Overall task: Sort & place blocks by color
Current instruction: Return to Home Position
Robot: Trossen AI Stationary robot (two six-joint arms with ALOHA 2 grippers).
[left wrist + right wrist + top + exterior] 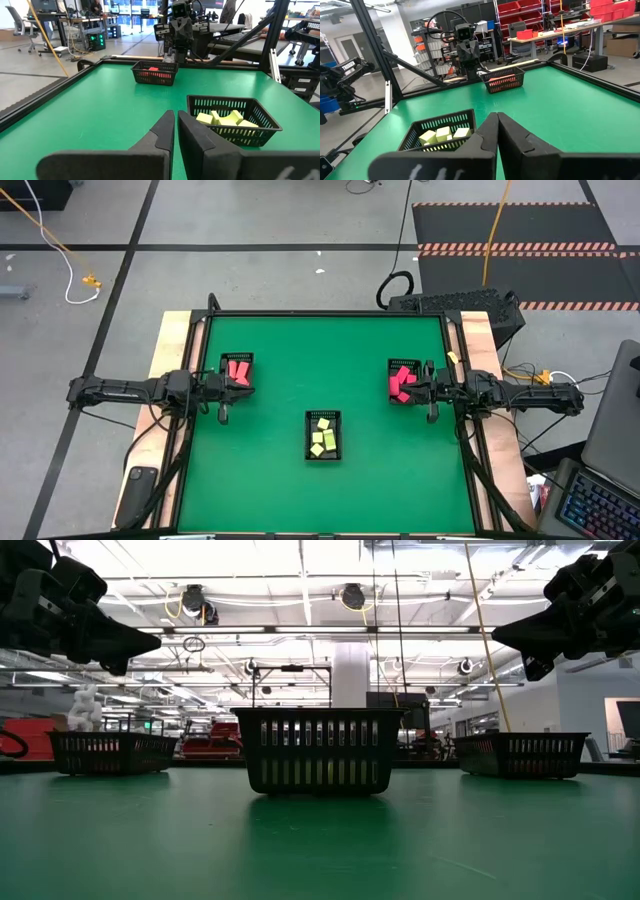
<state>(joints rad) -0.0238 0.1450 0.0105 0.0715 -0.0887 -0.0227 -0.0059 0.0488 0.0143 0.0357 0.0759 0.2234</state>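
Note:
Three black slotted trays stand on the green table. The left tray (237, 367) holds salmon-red blocks (238, 370), also seen in the right wrist view (501, 81). The right tray (404, 380) holds pink-red blocks (402, 383). The middle tray (322, 436), nearer the front edge, holds pale yellow blocks (322, 440), seen too in the left wrist view (220, 119). My left gripper (250, 387) hangs level above the table beside the left tray, shut and holding nothing (175, 122). My right gripper (396, 390) hangs level by the right tray, shut and holding nothing (496, 122).
The table (320, 330) has a raised black rim all round. Bare green felt lies between the trays and along the far and near edges. A dark device (138, 485) lies on the wooden ledge at the front left. Cables and a laptop sit off the table.

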